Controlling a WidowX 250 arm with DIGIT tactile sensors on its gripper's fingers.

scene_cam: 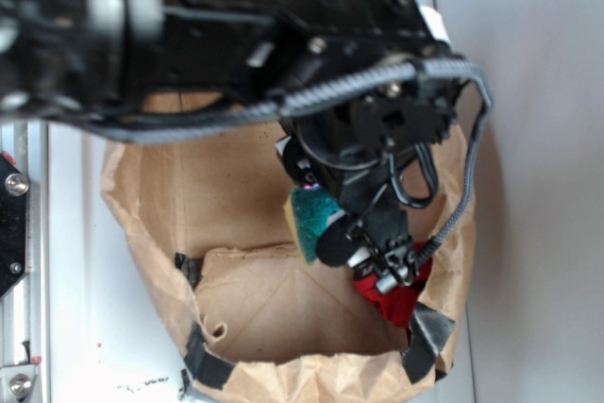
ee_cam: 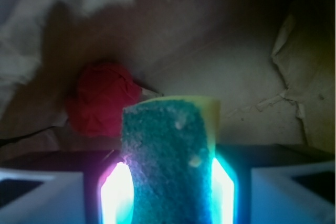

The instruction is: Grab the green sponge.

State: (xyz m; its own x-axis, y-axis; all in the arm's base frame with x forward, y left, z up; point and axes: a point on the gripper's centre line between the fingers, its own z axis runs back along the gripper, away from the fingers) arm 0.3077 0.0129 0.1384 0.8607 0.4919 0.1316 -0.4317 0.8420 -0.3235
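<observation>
Holding the flat dark green scouring sponge (ee_cam: 168,156) with its thin yellow foam edge, my black gripper (scene_cam: 363,233) has its two pale fingers (ee_cam: 118,192) closed in against the sponge's opposite faces, so the pad stands upright between them. I judge it light, soft and compressible, rough enough not to slip; pinching across its thin faces near the middle looks right to me. It hangs over the open brown paper bag (scene_cam: 226,195), above the crumpled red cloth lump (ee_cam: 102,98) lying on the bag's floor
</observation>
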